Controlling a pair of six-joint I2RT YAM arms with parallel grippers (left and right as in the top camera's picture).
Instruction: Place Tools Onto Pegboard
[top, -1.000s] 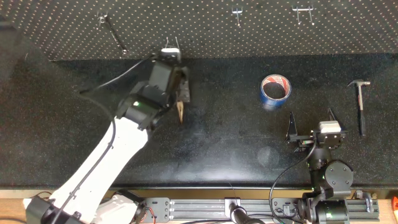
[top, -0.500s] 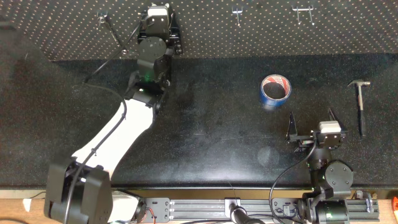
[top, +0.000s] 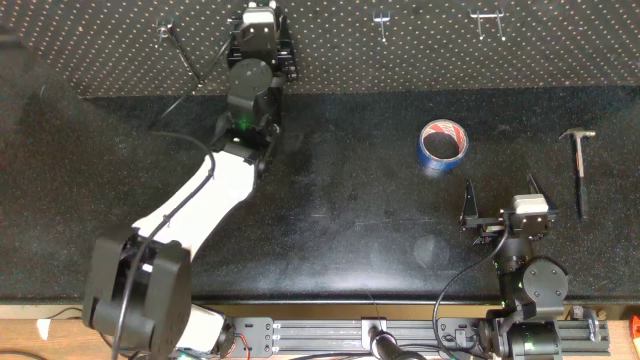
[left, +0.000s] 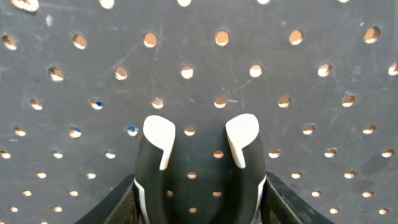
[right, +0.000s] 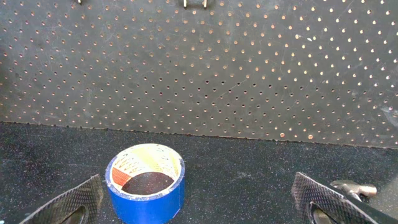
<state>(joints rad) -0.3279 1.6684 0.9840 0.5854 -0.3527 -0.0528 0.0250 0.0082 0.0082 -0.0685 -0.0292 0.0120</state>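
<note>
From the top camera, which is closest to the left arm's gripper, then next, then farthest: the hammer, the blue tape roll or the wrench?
Starting from the left gripper, up against the pegboard:
1. Wrench, on the pegboard just beside it, toward the view's left.
2. Blue tape roll, on the table, right of the middle.
3. Hammer, on the table at the far right.
</note>
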